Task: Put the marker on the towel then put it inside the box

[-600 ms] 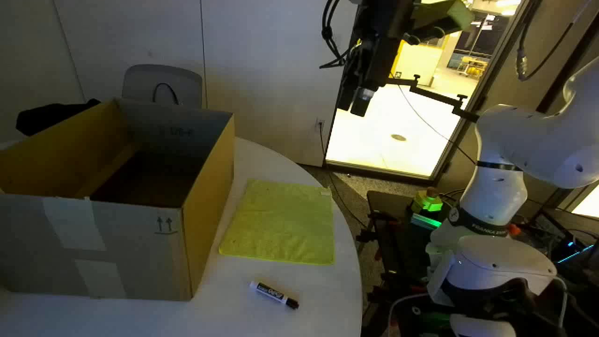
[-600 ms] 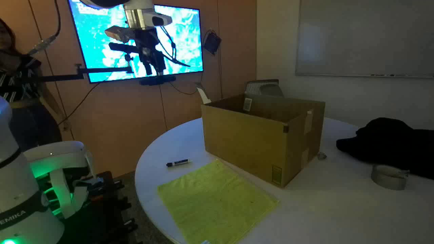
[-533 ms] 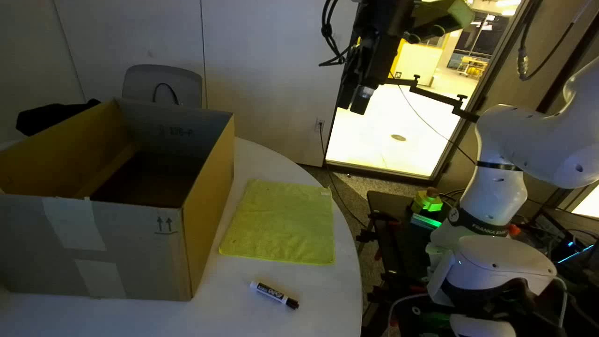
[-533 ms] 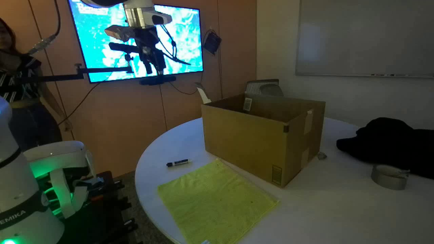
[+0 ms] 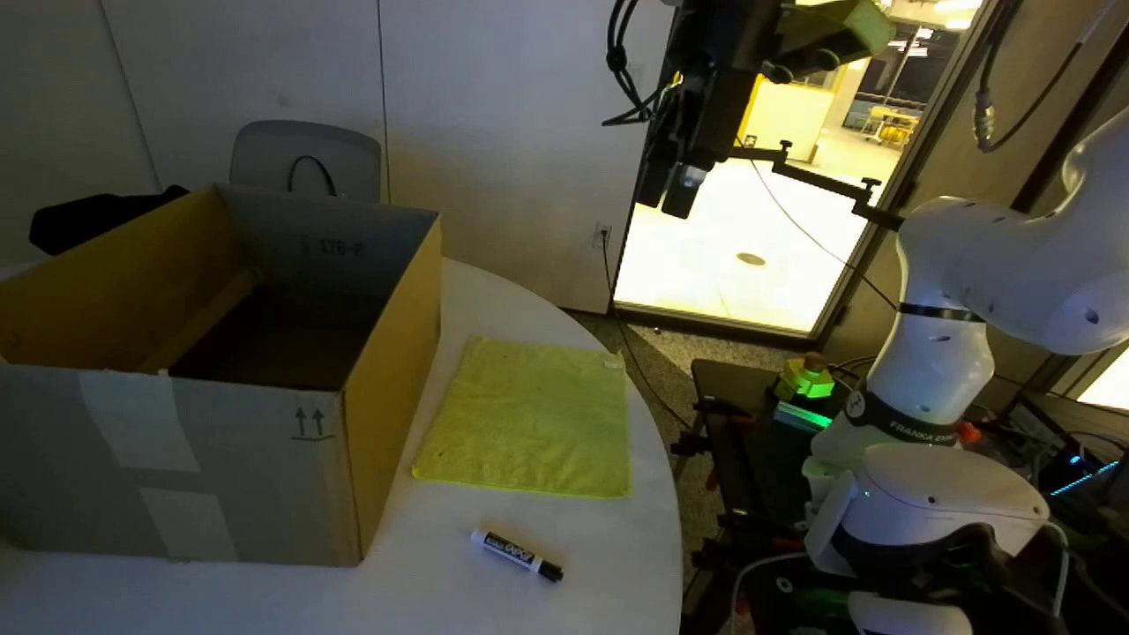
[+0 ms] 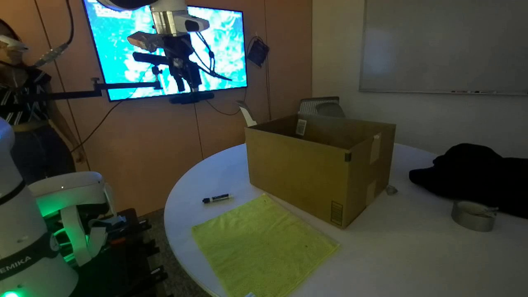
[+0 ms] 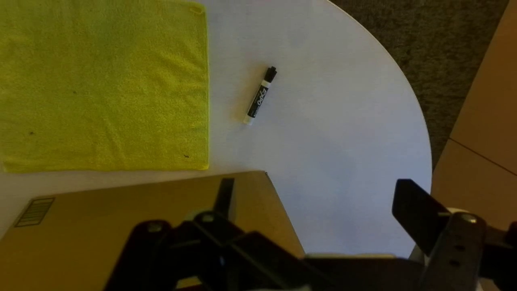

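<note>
A round white table is served by a white, jointed robot arm mounted apart from it. On the table are placed a large, lidless, brown corrugated cardboard box and, just beside it, a flat, square, yellow-green cloth towel. The black, two-fingered gripper is held high, well apart from everything on the table; its fingers are spread wide and nothing is grasped. A slim black-and-white marker is seen on the bare table near the towel, not touching it. Over the last half-second the gripper has scarcely been displaced and the task objects not at all; only a white object has appeared at the face of a standing person. Both placements are therefore judged outstanding. "FRANKA EMIKA" is read on the arm's dark band; a white label inside the box is too small to be read; twin upward arrows are printed on the box, and "EXPO" on the marker.
</note>
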Controlling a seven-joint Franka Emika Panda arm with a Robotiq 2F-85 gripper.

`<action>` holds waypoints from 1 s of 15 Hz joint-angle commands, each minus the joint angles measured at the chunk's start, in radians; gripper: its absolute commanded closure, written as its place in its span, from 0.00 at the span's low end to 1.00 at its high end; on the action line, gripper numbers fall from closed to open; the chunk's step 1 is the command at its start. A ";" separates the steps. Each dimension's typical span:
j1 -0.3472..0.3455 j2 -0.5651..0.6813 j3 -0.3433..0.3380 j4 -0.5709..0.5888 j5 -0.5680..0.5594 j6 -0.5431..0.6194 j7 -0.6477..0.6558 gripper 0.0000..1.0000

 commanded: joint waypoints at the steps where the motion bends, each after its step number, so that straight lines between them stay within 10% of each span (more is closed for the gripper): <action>1: 0.015 0.150 0.082 -0.005 0.033 0.151 0.051 0.00; 8: 0.059 0.521 0.207 0.018 -0.003 0.525 0.140 0.00; 15: 0.066 0.748 0.216 0.083 -0.071 0.577 0.185 0.00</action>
